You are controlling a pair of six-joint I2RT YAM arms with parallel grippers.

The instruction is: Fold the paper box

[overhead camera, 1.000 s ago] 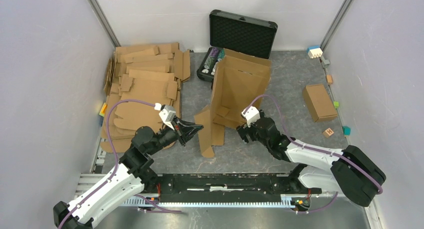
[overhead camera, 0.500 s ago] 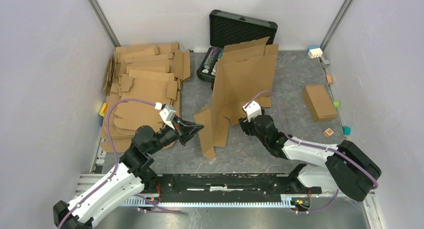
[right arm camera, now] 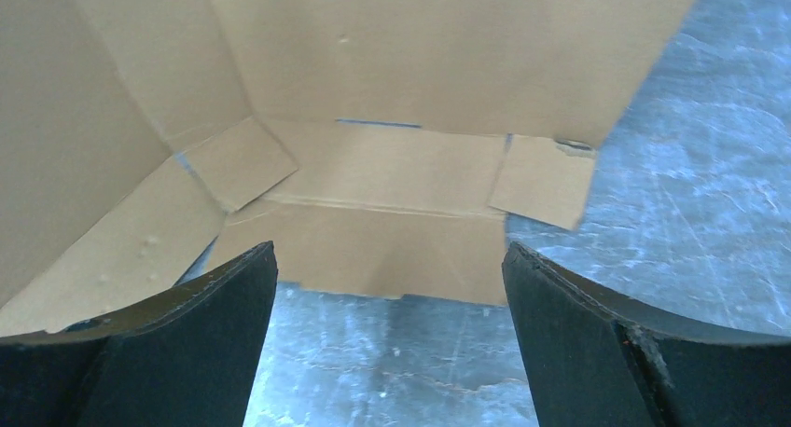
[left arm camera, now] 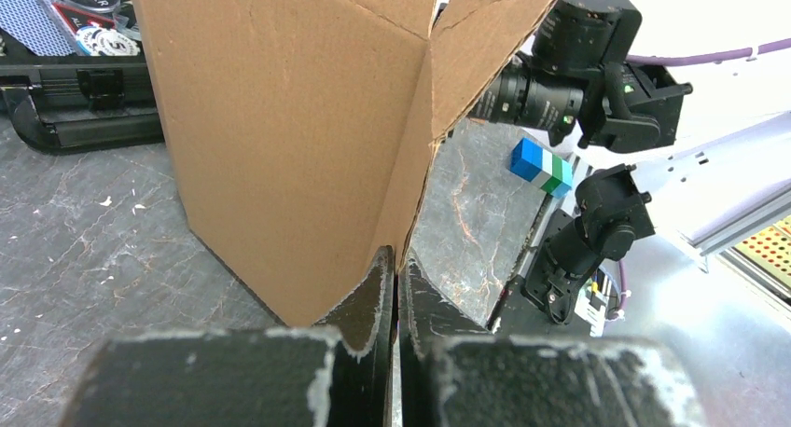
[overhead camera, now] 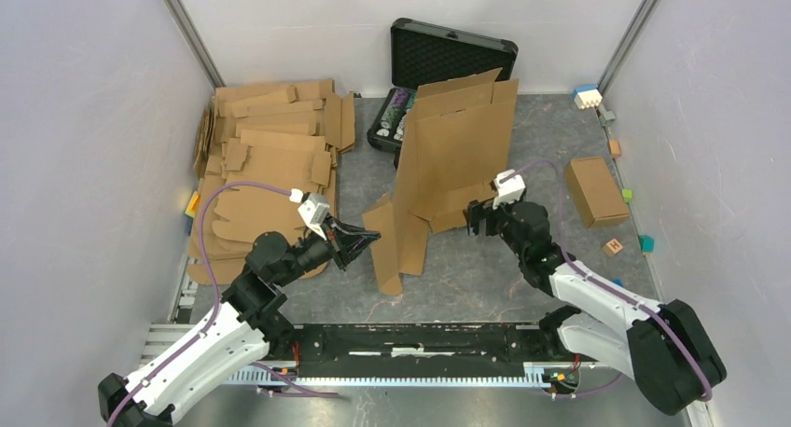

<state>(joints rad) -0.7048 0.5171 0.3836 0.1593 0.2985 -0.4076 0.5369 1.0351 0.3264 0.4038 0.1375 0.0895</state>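
The paper box (overhead camera: 457,147) is a big brown cardboard sheet standing upright in the middle of the table, its panels bent at an angle and small flaps splayed on the table at its foot. My left gripper (overhead camera: 359,243) is shut on the edge of its near left flap; in the left wrist view the jaws (left arm camera: 396,268) pinch the cardboard (left arm camera: 280,119) where the fold comes down. My right gripper (overhead camera: 478,220) stands open at the lower right flap, touching nothing. In the right wrist view its fingers (right arm camera: 215,315) frame the bottom flap (right arm camera: 392,241) lying on the table.
A pile of flat cardboard sheets (overhead camera: 270,147) fills the left side. An open black case (overhead camera: 452,59) stands behind the box. A small brown box (overhead camera: 594,189), a wooden cube (overhead camera: 613,247) and coloured blocks (overhead camera: 587,96) lie at the right. Grey walls enclose the table.
The tall panel has swung up and back to stand wider and taller. My right gripper has risen and moved back a little at the box's lower right. The left gripper has held still.
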